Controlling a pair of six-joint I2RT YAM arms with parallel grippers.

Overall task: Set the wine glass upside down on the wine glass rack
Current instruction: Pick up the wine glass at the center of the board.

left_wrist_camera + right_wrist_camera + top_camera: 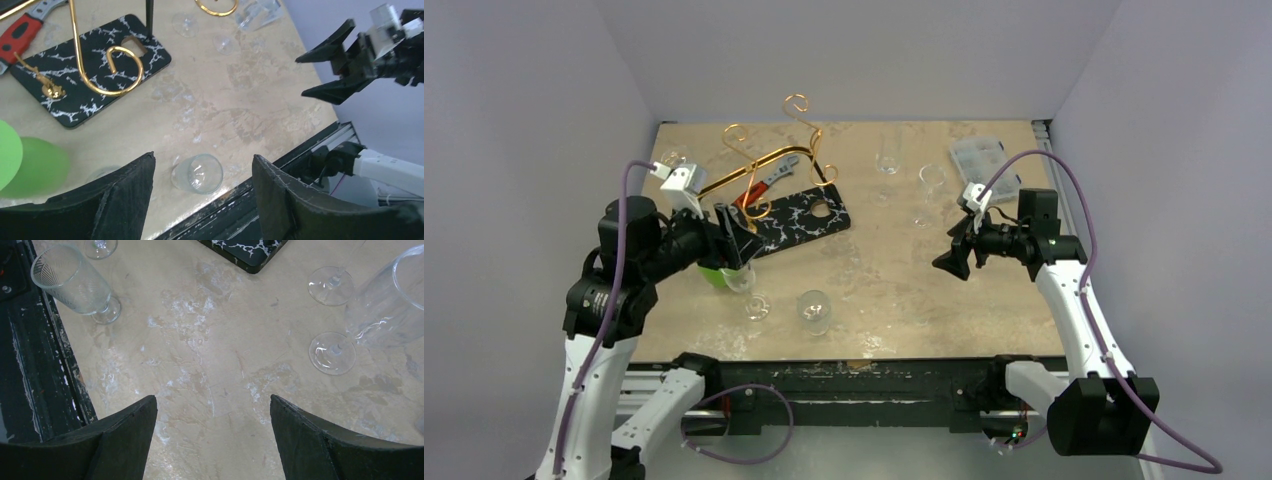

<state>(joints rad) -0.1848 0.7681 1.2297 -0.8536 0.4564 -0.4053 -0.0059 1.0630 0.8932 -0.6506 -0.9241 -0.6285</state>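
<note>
My left gripper [736, 240] hangs with its jaws spread, gripping nothing. A wine glass [814, 310] sits on the table [904, 270] near the front edge, well apart from the wine glass rack [769, 150] at back left. Right gripper [949, 262] is spread wide too, empty.

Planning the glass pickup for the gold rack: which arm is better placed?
Likely the left arm: the clear footed glass near the front edge sits framed between its open jaws, and the gold wire rack stands beside it. The right arm, jaws open, is farther from both.
</note>
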